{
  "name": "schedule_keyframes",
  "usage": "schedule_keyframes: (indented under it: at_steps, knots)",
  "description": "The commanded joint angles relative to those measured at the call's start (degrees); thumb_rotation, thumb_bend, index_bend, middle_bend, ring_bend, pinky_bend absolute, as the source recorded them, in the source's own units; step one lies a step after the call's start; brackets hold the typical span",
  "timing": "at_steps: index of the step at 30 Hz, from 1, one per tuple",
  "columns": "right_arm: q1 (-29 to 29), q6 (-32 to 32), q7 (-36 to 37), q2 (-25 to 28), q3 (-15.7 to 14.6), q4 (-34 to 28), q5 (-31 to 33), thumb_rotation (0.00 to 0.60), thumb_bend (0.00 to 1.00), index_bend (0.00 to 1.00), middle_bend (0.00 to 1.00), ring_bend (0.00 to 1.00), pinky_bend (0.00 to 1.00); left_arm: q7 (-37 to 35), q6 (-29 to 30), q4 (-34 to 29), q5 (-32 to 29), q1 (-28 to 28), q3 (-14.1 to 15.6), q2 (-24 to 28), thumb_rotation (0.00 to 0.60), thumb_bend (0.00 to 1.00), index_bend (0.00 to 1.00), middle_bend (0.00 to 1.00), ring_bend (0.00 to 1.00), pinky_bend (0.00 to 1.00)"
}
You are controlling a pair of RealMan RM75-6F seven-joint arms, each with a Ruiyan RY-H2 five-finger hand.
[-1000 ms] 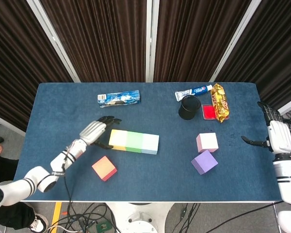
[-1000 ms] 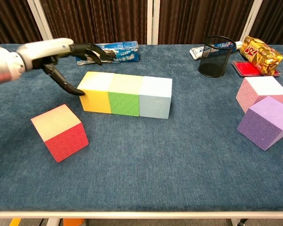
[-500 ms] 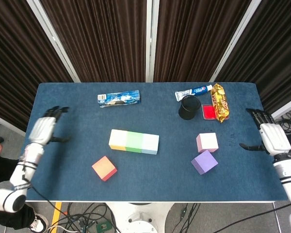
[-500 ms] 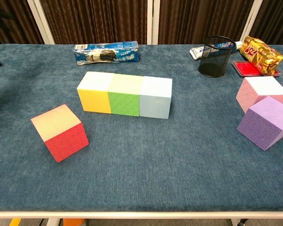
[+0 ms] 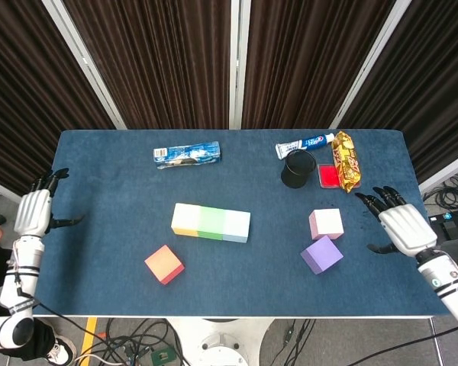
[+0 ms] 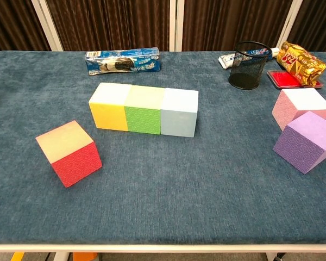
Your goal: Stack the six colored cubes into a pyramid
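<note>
Since a second ago: left hand withdrawn from yellow cube to table's left edge, empty, fingers spread. Right hand advanced, empty, spread, just right of pink cube and purple cube; nearer hand for both. Base row mid-table; red cube loose, front-left.

A yellow cube, a green cube and a pale blue cube are seen on the dark blue counter. A red cube, a pink cube and a purple cube are embossed with a fine pattern. A black mesh cup is seen.
</note>
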Motion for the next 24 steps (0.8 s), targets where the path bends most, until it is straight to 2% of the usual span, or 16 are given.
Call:
schedule_keyframes:
  at_steps: [1, 9, 16, 18, 24]
  knots:
    - [1.4, -1.3, -1.2, -3.7, 0.8, 2.6, 2.5, 0.600, 0.04, 0.00, 0.12, 0.00, 0.00, 0.4, 0.8, 0.2, 0.6, 0.7, -0.2, -0.6, 0.600, 0.11, 0.12, 0.17, 0.03, 0.11]
    - [7.0, -9.3, -2.4, -11.9, 1.7, 7.4, 6.4, 0.600, 0.03, 0.00, 0.11, 0.00, 0.00, -0.8, 1.9, -2.2, 2.4, 3.4, 0.2, 1.5, 0.600, 0.11, 0.12, 0.17, 0.04, 0.11]
    - [9.6, -13.6, -6.6, -14.7, 1.7, 8.8, 10.2, 0.600, 0.04, 0.00, 0.14, 0.00, 0.00, -2.4, 2.0, -2.9, 3.6, 4.9, 0.3, 2.8, 0.600, 0.11, 0.12, 0.17, 0.04, 0.11]
    - [10.0, -13.7, -7.9, -15.1, 1.8, 8.7, 11.0, 0.600, 0.05, 0.00, 0.18, 0.00, 0.00, -2.9, 1.9, -2.7, 4.0, 5.2, 0.2, 2.7, 0.600, 0.11, 0.12, 0.17, 0.04, 0.11]
    - [10.5, -14.1, -10.0, -15.6, 1.6, 7.9, 12.9, 0.600, 0.09, 0.00, 0.37, 0.00, 0.00, -4.1, 1.1, -1.5, 4.4, 5.8, 0.2, 2.3, 0.600, 0.11, 0.12, 0.17, 0.04, 0.11]
